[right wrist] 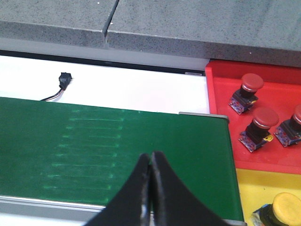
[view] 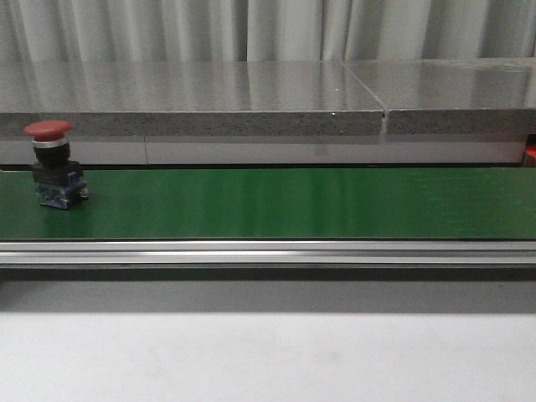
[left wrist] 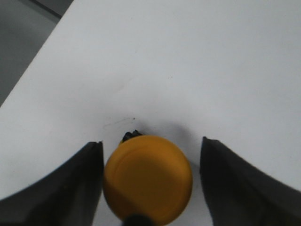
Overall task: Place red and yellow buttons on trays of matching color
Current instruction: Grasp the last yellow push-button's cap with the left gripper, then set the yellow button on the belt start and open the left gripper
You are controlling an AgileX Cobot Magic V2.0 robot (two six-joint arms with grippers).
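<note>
Your left gripper (left wrist: 148, 188) is sitting open around a yellow button (left wrist: 147, 180), one finger touching its cap; closing off-centre could tip it. Your right gripper (right wrist: 150, 188) is hanging clenched and empty over the belt (right wrist: 94, 141). A red button (view: 55, 163) is standing at the front view's left edge. At the right wrist view's right, the red tray (right wrist: 277, 155) is holding three red buttons and the yellow tray (right wrist: 254, 188) one yellow.

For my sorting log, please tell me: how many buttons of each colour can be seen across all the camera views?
Red buttons: 4, one on the green belt and three in the red tray.
Yellow buttons: 2, one between the left gripper fingers, one in the yellow tray.
Total: 6
</note>
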